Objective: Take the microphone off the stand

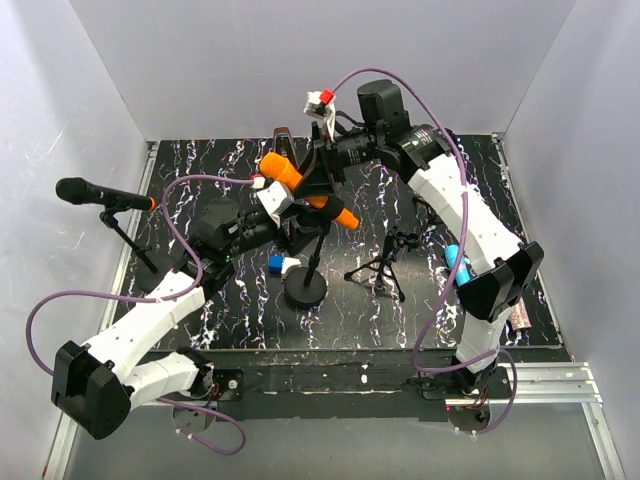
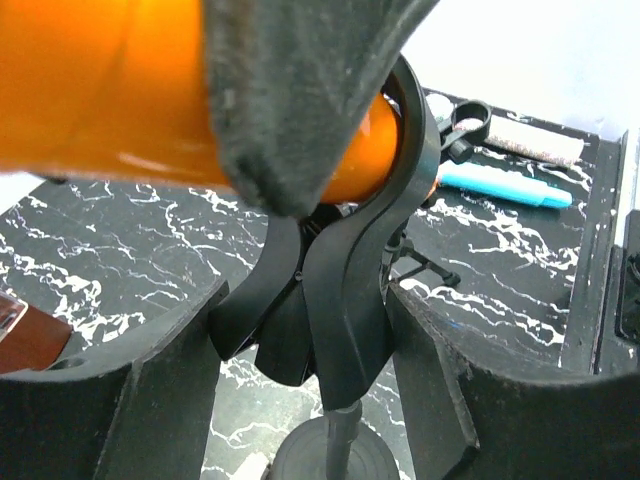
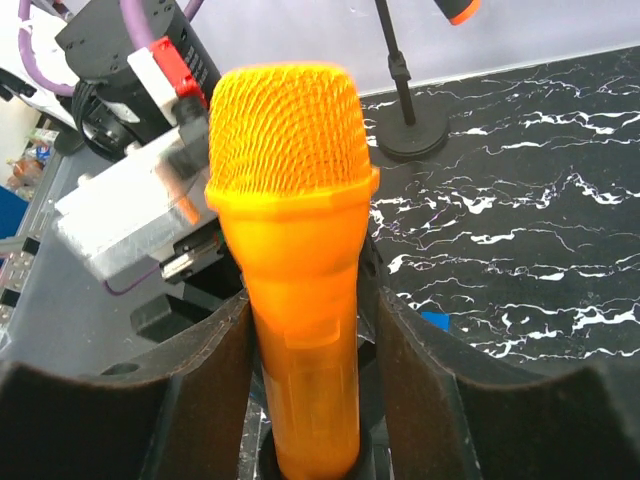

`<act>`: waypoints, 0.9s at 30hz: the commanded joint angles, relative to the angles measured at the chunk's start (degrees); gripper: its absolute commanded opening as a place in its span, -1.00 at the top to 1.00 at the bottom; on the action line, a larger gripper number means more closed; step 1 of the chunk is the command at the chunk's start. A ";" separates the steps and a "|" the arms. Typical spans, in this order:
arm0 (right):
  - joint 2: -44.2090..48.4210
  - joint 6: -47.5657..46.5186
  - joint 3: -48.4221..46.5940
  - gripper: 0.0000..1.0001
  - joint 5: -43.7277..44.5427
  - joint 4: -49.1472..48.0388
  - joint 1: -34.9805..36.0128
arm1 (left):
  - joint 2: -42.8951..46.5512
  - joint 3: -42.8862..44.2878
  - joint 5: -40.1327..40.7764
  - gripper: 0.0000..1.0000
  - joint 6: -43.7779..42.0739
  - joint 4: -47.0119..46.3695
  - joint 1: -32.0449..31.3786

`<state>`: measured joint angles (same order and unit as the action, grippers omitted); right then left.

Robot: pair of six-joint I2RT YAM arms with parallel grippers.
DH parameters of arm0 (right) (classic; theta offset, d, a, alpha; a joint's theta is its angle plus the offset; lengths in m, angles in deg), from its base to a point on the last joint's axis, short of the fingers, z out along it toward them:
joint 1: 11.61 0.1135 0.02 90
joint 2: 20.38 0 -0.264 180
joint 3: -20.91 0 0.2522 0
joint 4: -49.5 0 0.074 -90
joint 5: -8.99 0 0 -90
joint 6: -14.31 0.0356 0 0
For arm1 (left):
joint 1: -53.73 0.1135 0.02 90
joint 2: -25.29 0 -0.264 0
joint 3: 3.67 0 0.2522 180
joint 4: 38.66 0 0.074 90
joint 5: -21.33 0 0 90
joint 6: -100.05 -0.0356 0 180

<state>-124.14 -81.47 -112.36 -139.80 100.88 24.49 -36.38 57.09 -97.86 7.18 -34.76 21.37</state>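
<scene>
The left gripper [image 2: 305,320] clamps the clip [image 2: 350,290] of the stand [image 1: 305,288]. The mic [image 3: 300,300] sits in this clip, between the fingers of the right gripper [image 3: 312,325]; if those press it, I cannot tell.

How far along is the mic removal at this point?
Done: both arms have reached the stand. In hand: the left gripper straddles the clip and the right gripper straddles the orange mic; whether either is squeezing is unclear. Left: the mic sits seated in the clip, so pulling it free is not yet done.
</scene>
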 commanded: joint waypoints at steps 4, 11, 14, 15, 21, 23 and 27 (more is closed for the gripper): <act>-0.12 1.22 -3.54 -0.24 5.17 2.09 1.34 | 0.85 1.95 -1.40 1.00 -1.52 -1.38 -0.51; -3.02 -5.81 -8.11 0.87 -0.42 10.62 1.35 | 0.50 3.18 -2.71 0.42 -0.38 1.33 0.98; 0.65 -6.88 -1.73 0.97 -6.15 3.54 -0.14 | 2.07 3.36 -2.62 -0.28 0.77 2.92 2.12; 3.02 -4.70 2.91 0.97 -8.08 -2.24 -1.02 | 2.86 3.10 -3.15 -0.30 0.94 2.84 2.56; 11.30 -0.73 18.51 0.97 -17.41 -22.14 -4.19 | 1.73 4.41 -9.03 -0.36 4.35 -0.23 2.83; 11.22 -0.46 19.13 0.97 -18.64 -22.51 -4.63 | 0.42 4.59 -11.14 -0.37 4.28 -1.64 2.83; 10.16 1.03 18.87 0.97 -19.44 -24.70 -4.98 | -1.69 4.41 -12.29 -0.37 3.75 -3.31 2.92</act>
<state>-114.09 -82.63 -93.43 -154.46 83.99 19.61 -36.34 59.67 -107.66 10.37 -35.35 23.71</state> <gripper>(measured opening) 0.441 0.684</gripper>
